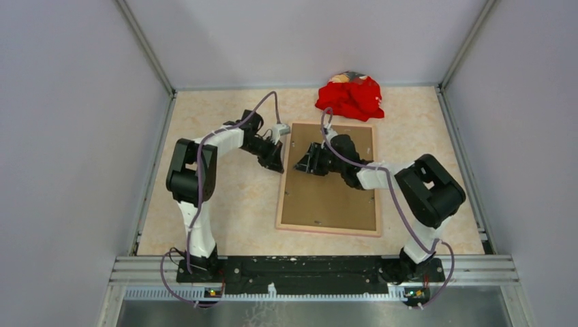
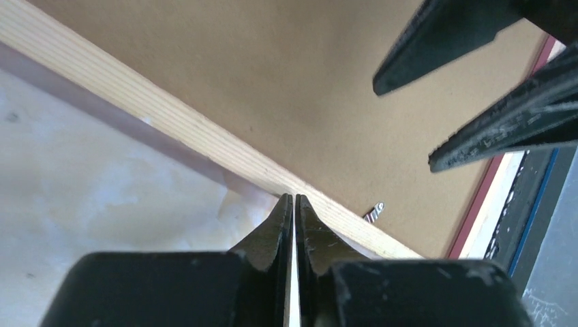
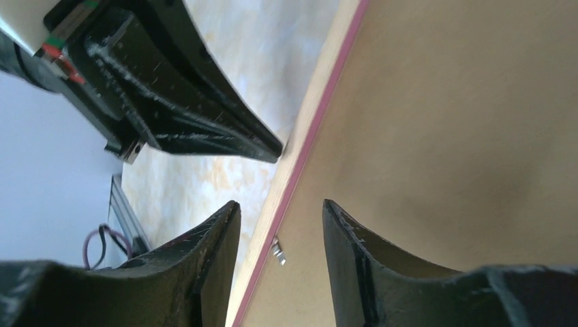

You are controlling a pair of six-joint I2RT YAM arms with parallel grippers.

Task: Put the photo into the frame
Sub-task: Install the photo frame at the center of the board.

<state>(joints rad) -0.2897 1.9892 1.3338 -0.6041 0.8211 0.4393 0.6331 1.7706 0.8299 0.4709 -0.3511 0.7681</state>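
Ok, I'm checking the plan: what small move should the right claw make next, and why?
Probably ease the right claw down onto the small metal tab and nudge it. The frame lies back up with the backing board in it, the open claw straddles the rail at that tab, and the shut left claw rests at the same rail.

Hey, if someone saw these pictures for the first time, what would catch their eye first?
The bright red cloth heap at the table's far edge jumps out first, just beyond the big frame, which lies face down mid-table with its brown backing board up. Next, both arms meet at the frame's left rail: the left claw is shut, tips at the wood, and the right claw is open astride that rail.
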